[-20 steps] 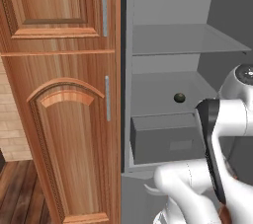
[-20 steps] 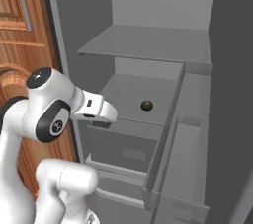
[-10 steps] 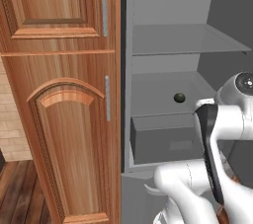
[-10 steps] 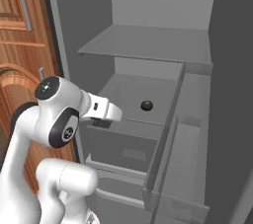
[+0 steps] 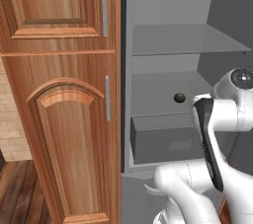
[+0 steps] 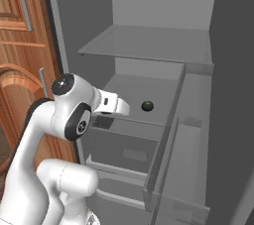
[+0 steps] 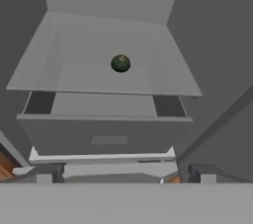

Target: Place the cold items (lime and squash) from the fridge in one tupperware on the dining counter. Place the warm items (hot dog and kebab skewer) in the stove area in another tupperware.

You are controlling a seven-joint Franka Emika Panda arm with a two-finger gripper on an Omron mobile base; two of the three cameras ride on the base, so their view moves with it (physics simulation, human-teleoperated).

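Note:
A small dark green lime [image 7: 120,63] lies alone on the middle fridge shelf [image 7: 74,75], toward its front. It also shows as a dark ball, the lime [image 5: 179,97] in the left base view and the lime [image 6: 147,105] in the right base view. My gripper [image 7: 127,173] is open with nothing between its fingertips [image 7: 59,171], and it points into the fridge in front of the shelf, well short of the lime. In the right base view the gripper [image 6: 119,106] reaches out just left of the lime. The squash, tupperware, hot dog and kebab skewer are out of view.
Under the lime's shelf sits a closed grey drawer [image 7: 108,136]. An upper shelf [image 6: 149,45] spans the fridge above. The open fridge door with its bins [image 6: 178,169] stands on the right. A tall wooden cabinet [image 5: 64,119] borders the fridge on the left.
The arm has leaned forward and the hand has advanced a little toward the fridge shelf. The lime has not moved and the gripper has stayed open.

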